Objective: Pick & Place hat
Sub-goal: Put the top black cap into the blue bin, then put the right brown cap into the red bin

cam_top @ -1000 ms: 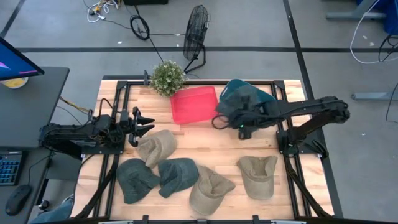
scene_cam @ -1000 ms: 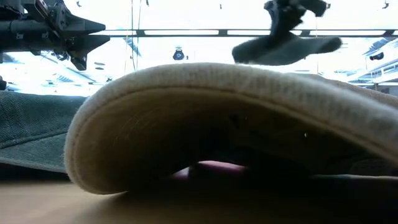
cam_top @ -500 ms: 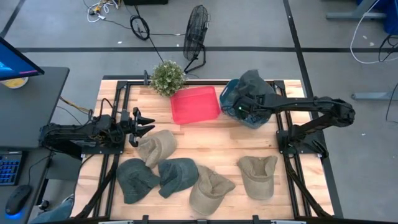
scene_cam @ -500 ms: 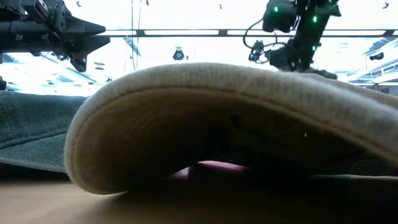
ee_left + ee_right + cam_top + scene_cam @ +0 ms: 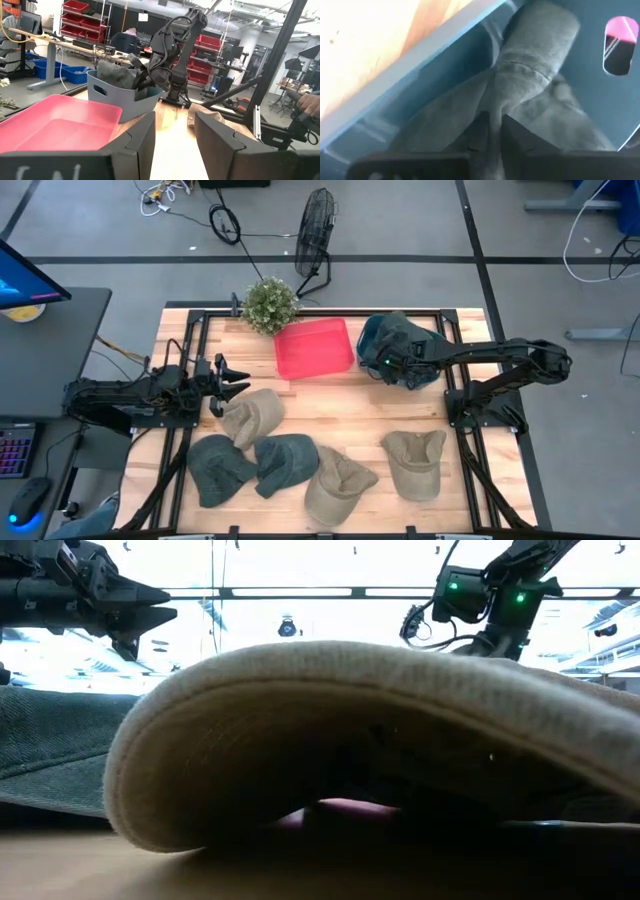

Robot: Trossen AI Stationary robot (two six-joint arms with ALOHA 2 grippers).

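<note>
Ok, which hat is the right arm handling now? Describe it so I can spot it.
Look at the table's far edge, right of the pink tray: a blue-grey bin stands there. The dark green hat is in it, pinched by the right hand; it is the only hat not lying on the wood.

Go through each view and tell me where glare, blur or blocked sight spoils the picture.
Low view: a tan cap close to the lens fills the frame, blurred, with bright backlight behind. Right wrist view: soft and close, showing the right end effector pinching the dark green hat inside the blue bin. High view: evenly lit, clear. Left wrist view: glare washes out the table top between the fingers.
</note>
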